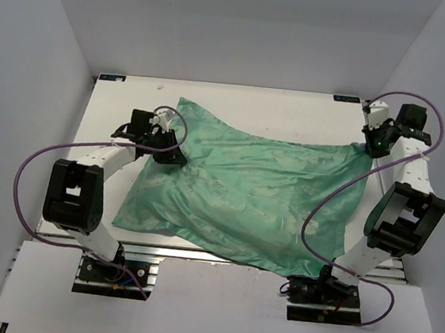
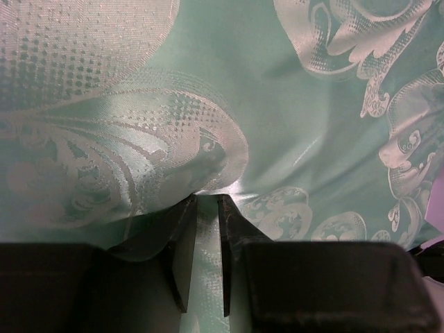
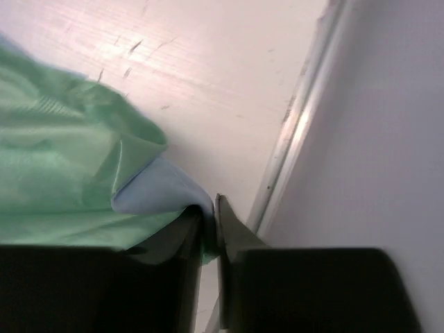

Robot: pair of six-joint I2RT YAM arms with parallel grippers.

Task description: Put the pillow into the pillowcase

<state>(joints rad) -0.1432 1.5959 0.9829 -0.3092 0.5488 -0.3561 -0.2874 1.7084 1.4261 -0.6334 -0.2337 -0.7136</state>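
The pillowcase (image 1: 243, 193) lies spread across the table, shiny sea-green face up and puffed in the middle. The pillow is hidden; no cream foam shows in any view. My left gripper (image 1: 169, 155) sits on the case's upper face, a little in from its left edge. In the left wrist view its jaws (image 2: 207, 200) stand narrow with a strip of patterned green cloth (image 2: 208, 104) pinched between them. My right gripper (image 1: 370, 146) is at the case's far right corner. In the right wrist view (image 3: 208, 205) it is shut on that corner, where the light blue inner face (image 3: 156, 187) folds out.
The white table (image 1: 276, 108) shows bare along its far edge. Its metal side rail (image 3: 295, 132) and the grey enclosure wall (image 3: 388, 104) lie right beside my right gripper. Purple cables (image 1: 27, 170) loop from both arms.
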